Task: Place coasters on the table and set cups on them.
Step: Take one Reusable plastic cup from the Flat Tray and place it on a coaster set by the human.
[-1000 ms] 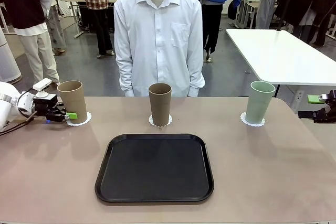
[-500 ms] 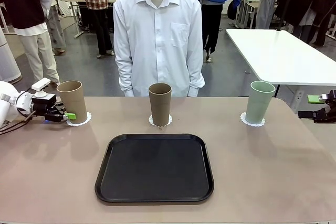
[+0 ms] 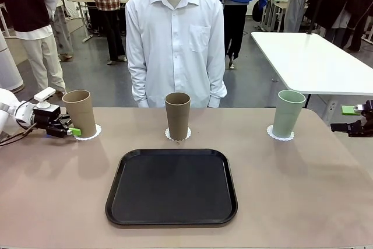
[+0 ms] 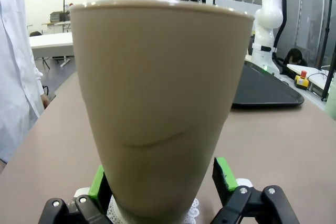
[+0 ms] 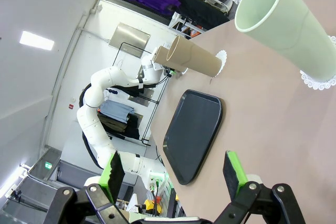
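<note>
Three cups upright on doilies along the far side of the table: brown cup left, brown cup centre, green cup right. Left gripper open beside the left cup, jaws either side of its base. Right gripper open, well apart from the green cup.

Two tan cups — one mint — on white lacy coasters.

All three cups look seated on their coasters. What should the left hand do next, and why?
Probably draw the left hand straight back from the left tan cup. Its fingers stand open on either side of the cup's base, the cup stands upright on its coaster, and the other tan cup and the green cup also sit on coasters. A sideways move could tip it.
</note>
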### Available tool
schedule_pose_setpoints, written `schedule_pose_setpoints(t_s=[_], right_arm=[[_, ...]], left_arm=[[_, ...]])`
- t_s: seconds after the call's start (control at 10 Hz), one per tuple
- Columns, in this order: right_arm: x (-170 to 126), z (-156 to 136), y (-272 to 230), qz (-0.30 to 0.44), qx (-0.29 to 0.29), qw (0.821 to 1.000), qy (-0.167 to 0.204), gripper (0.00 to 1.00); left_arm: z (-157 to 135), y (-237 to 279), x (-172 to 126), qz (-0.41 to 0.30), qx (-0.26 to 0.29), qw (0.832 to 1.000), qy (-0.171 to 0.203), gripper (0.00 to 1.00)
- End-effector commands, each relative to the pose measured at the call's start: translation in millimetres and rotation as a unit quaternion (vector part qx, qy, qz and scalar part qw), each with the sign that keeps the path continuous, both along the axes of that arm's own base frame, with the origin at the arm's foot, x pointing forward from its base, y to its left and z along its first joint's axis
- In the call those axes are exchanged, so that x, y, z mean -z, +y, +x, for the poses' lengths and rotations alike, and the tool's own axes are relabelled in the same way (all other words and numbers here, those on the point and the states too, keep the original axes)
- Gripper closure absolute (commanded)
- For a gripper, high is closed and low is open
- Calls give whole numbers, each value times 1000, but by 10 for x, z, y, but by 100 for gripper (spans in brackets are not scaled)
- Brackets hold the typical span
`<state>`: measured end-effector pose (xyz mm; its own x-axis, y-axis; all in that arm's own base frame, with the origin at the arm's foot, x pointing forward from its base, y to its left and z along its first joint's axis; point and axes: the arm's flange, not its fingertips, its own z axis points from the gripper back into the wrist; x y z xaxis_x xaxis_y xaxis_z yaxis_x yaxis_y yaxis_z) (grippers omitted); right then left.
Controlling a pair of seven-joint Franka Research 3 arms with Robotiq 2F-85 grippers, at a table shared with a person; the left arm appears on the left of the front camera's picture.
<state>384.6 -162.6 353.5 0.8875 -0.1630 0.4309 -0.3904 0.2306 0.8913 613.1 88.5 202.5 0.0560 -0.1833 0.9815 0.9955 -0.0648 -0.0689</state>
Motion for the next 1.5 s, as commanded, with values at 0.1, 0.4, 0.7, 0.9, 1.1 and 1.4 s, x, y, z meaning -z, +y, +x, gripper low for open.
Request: schedule_pose_setpoints(t_s=[0.1, 0.4, 0.7, 0.9, 1.1, 1.4], right_arm=[[-8, 1, 11, 3, -2, 1000, -4, 0], [-8, 1, 11, 3, -2, 1000, -4, 0], [-8, 1, 11, 3, -2, 1000, -4, 0], [-8, 1, 11, 3, -2, 1000, -4, 0], [-8, 1, 11, 3, -2, 1000, -4, 0], [-8, 1, 11, 3, -2, 1000, -4, 0]], left_arm=[[-59, 169, -137, 49, -4, 999, 0, 0], [-111, 412, -338, 92, -39, 995, -12, 0], [-507, 456, -1041, 200, -116, 971, 57, 0], [-913, 345, -1579, 335, -172, 919, 121, 0], [-1193, 261, -1994, 401, -182, 884, 158, 0], [-1624, -71, -2524, 494, -186, 835, 152, 0]])
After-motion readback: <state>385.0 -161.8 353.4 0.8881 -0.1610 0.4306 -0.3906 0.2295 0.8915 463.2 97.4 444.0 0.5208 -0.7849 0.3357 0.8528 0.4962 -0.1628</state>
